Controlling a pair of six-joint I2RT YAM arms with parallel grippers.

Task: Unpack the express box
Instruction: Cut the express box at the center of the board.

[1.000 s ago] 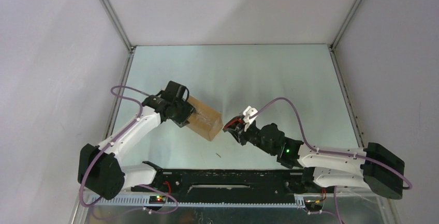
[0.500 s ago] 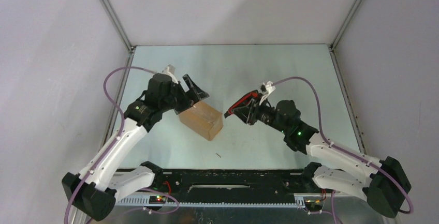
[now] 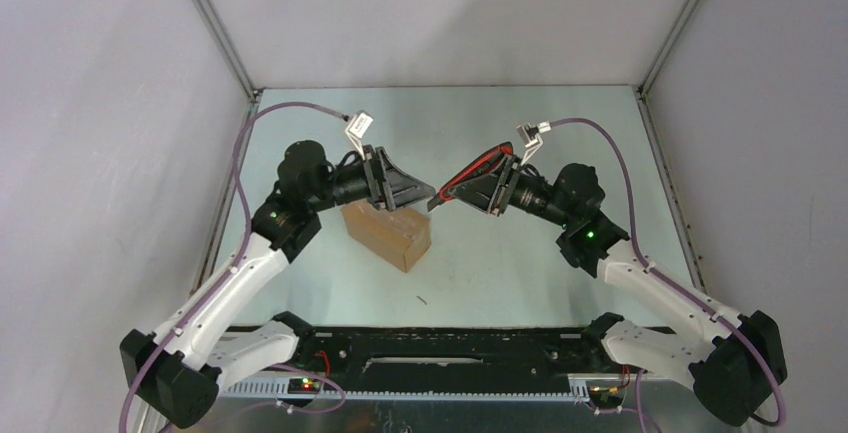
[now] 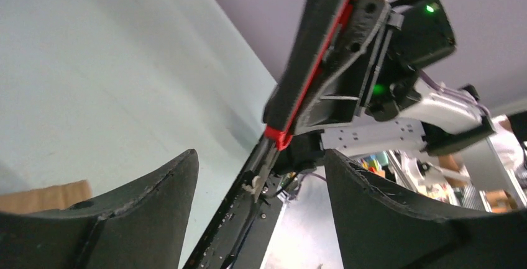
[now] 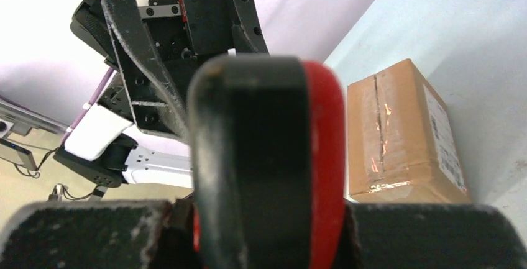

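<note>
The small brown cardboard express box (image 3: 385, 233) lies on the pale green table (image 3: 540, 133), down between the two arms, and nobody is touching it. The strip of clear tape (image 5: 380, 126) runs along its top and looks slit, so the box seems to have been cut there. The right gripper (image 3: 500, 190) is up in the air, squeezed tight around a red-and-black utility knife (image 3: 468, 177). The knife's thin end points toward the other arm. The left gripper (image 3: 418, 194) is up in the air too, just above the box. Its two black fingers (image 4: 143, 210) are spread wide with nothing between them, and they face the knife. I think the step now is passing the knife to the left gripper, after some cutting. Next, the left gripper has to close on the knife's end and take it. The right gripper could then hold the box so it does not slide.
</note>
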